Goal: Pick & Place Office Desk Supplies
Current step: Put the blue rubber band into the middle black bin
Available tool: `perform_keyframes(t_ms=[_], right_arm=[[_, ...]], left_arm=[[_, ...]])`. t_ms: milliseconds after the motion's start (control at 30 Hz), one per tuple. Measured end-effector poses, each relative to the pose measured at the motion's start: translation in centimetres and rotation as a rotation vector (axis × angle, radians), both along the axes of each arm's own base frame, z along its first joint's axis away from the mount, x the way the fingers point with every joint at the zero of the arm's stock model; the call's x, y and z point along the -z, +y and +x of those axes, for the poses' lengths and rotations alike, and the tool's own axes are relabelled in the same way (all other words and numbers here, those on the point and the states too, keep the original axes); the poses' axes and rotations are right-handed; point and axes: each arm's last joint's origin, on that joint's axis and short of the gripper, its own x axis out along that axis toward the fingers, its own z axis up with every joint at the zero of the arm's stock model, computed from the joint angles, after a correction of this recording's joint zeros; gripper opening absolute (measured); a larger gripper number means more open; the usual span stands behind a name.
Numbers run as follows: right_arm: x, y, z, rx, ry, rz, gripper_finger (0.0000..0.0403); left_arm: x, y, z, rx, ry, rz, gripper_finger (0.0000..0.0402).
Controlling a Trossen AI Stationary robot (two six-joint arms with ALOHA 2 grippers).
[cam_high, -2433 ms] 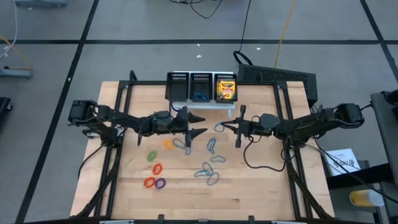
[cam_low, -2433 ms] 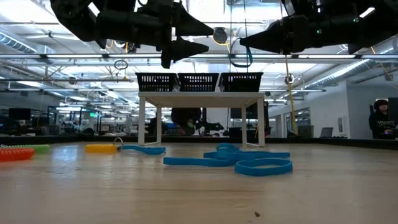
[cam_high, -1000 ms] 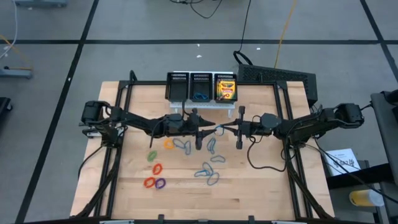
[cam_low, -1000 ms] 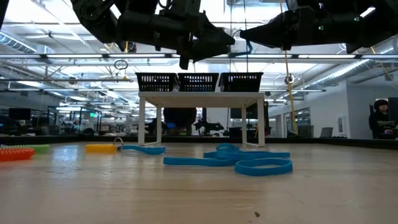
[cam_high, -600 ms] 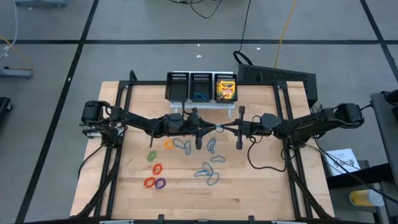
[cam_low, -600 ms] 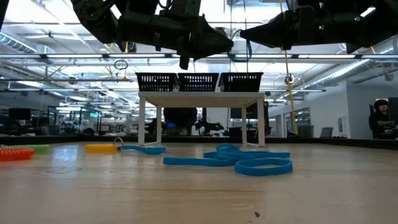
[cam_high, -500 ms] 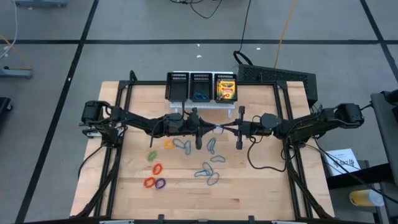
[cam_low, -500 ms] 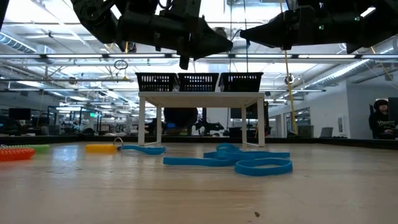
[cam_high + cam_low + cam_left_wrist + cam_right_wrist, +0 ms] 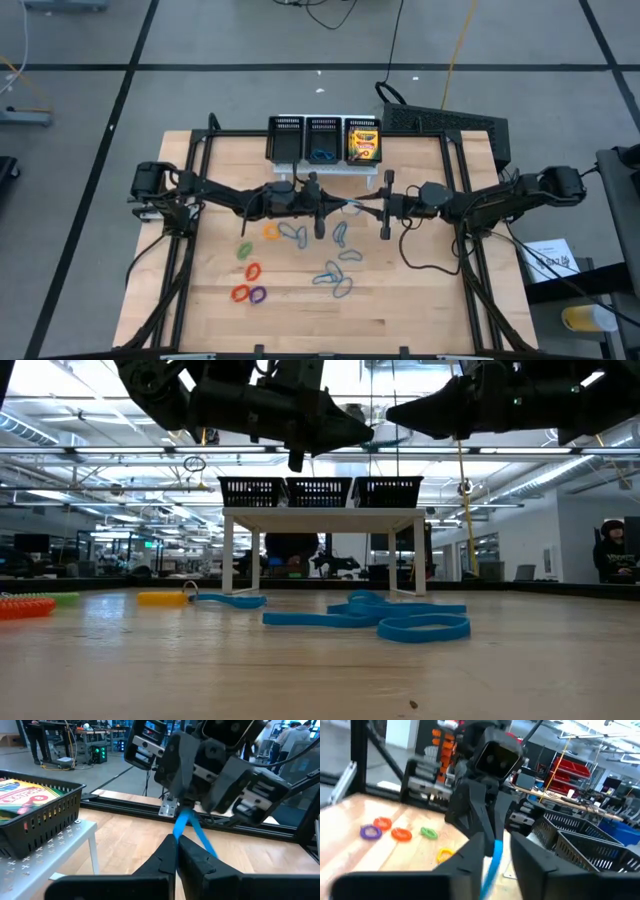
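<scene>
High above the table's middle my two grippers meet tip to tip. My left gripper [image 9: 343,208] is shut on a thin blue loop [image 9: 192,827]. My right gripper [image 9: 495,842] is open, and the loop's other end [image 9: 495,854] stands in the gap between its fingers. Several more blue loops [image 9: 340,235] lie flat on the wood below, beside small orange [image 9: 270,231], green [image 9: 244,249], red [image 9: 240,293] and purple [image 9: 258,295] loops. A crayon box [image 9: 363,143] sits in the right compartment of the black mesh organiser [image 9: 285,140]. My left gripper pinches one end of the blue loop [image 9: 178,831] between its two fingertips. Its fingers lie level and come from the table's left. The loop is lifted clear of the table and runs on toward my right gripper. Whether my right gripper's fingers [image 9: 470,851] touch the loop, I cannot tell.
The organiser stands on a white perforated stand [image 9: 330,170] at the table's far edge, with blue loops in its middle compartment [image 9: 322,155]. Black frame rails [image 9: 195,180] run along the table's left and right sides. Bare wood lies along the near edge [image 9: 400,310].
Both arms have stayed tip to tip above the table's middle. In the low view the part of the blue loop that hung below my right gripper's tip no longer hangs there.
</scene>
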Motion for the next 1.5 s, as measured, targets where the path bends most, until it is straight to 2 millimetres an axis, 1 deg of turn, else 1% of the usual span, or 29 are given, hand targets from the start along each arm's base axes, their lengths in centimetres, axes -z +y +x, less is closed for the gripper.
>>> perform_keyframes(t_ms=[167, 233, 300, 400, 500, 633, 800, 933, 1067, 1233, 1367, 1500], right_arm=[[-0.9, -0.2, -0.8, 0.044, -0.025, 0.058, 0.0176], [-1.3, -0.2, -1.3, 0.05, -0.026, 0.065, 0.0203], [-1.6, -0.2, -1.8, 0.05, -0.02, 0.066, 0.0224], [-2.0, -0.2, -2.5, 0.051, -0.003, 0.074, 0.024], [-2.1, -0.2, -3.1, 0.062, 0.02, 0.073, 0.0241], [-2.3, -0.5, -3.8, 0.095, 0.032, 0.073, 0.0231], [-1.7, -0.9, -5.4, 0.098, -0.041, 0.098, 0.0219], [-0.6, -1.3, -6.7, 0.122, -0.104, 0.1, 0.0213], [0.7, -1.8, -7.7, 0.15, -0.163, 0.143, 0.021], [2.6, -2.0, -8.8, 0.163, -0.21, 0.183, 0.021], [2.9, -2.3, -9.1, 0.191, -0.219, 0.184, 0.0207], [2.9, -2.6, -9.2, 0.207, -0.223, 0.198, 0.0203]], left_arm=[[0.0, 0.1, 0.0, 0.0, 0.002, 0.02, 0.0005], [-0.2, 0.2, -0.1, -0.003, -0.002, 0.026, 0.0007], [-0.5, 0.4, -0.2, -0.01, -0.008, 0.026, 0.0013], [-1.2, 0.9, -0.6, -0.025, -0.017, 0.027, 0.001], [-2.5, 1.6, -1.1, -0.045, -0.051, 0.037, 0.0005], [-4.0, 2.6, -2.1, -0.105, -0.054, 0.08, 0.0013], [-5.5, 4.2, -3.4, -0.174, -0.046, 0.112, 0.0005], [-5.6, 5.7, -3.7, -0.252, -0.043, 0.108, 0.0011], [-5.6, 7.4, -4.1, -0.319, -0.053, 0.071, 0.0005], [-5.7, 8.7, -4.4, -0.362, -0.07, 0.039, 0.0011], [-5.5, 9.7, -4.8, -0.46, -0.052, 0.043, 0.0004], [-4.9, 11.0, -4.9, -0.583, -0.046, 0.009, 0.0014]])
